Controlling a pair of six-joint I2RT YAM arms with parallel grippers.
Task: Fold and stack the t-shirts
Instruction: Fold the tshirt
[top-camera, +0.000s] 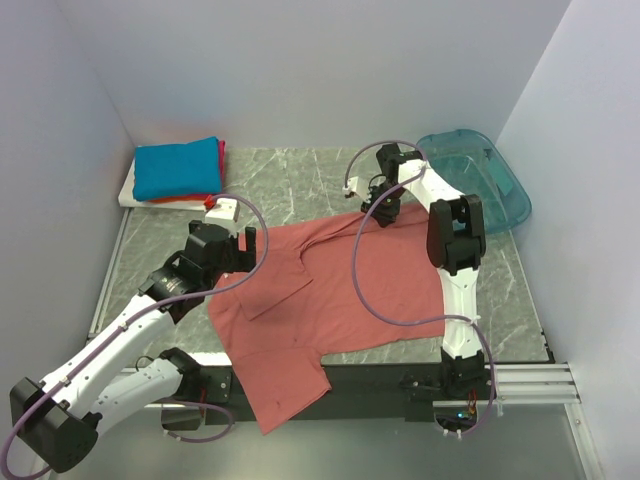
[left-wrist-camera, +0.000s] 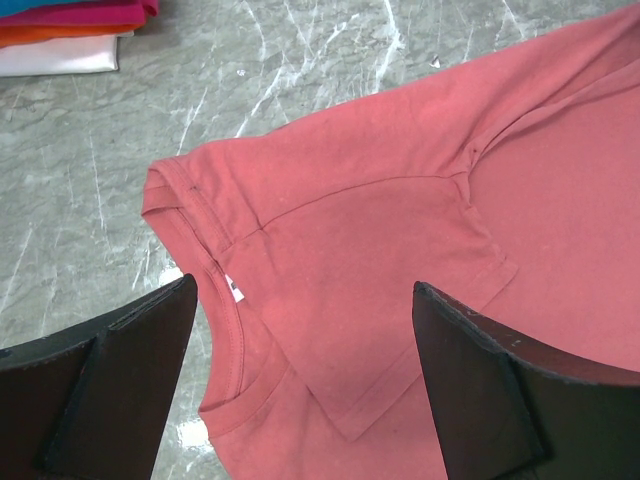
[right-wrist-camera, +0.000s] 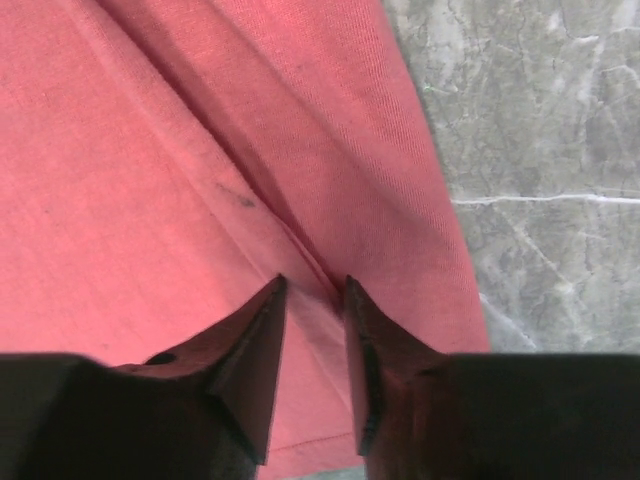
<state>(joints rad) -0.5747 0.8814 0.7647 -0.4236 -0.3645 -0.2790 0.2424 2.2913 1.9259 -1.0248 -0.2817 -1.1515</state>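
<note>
The pink shirt (right-wrist-camera: 150, 180) between the right fingers (right-wrist-camera: 245, 375) is matt cloth with a fine knitted grain, soft and creased. Its stitched seams show just ahead of the left fingers (left-wrist-camera: 490, 390). Both pairs of fingers are black and matt, seemingly hard plastic, with slightly rough edges flecked with pale specks. The table (left-wrist-camera: 330, 60) beyond the left fingers is smooth and grey like veined stone, with a faint sheen. Far beyond them to the left, the folded shirts (left-wrist-camera: 70, 35) are cloth, the white one slightly satiny. The bin (top-camera: 480, 180) to the right of the right fingers is glossy, translucent teal plastic.
</note>
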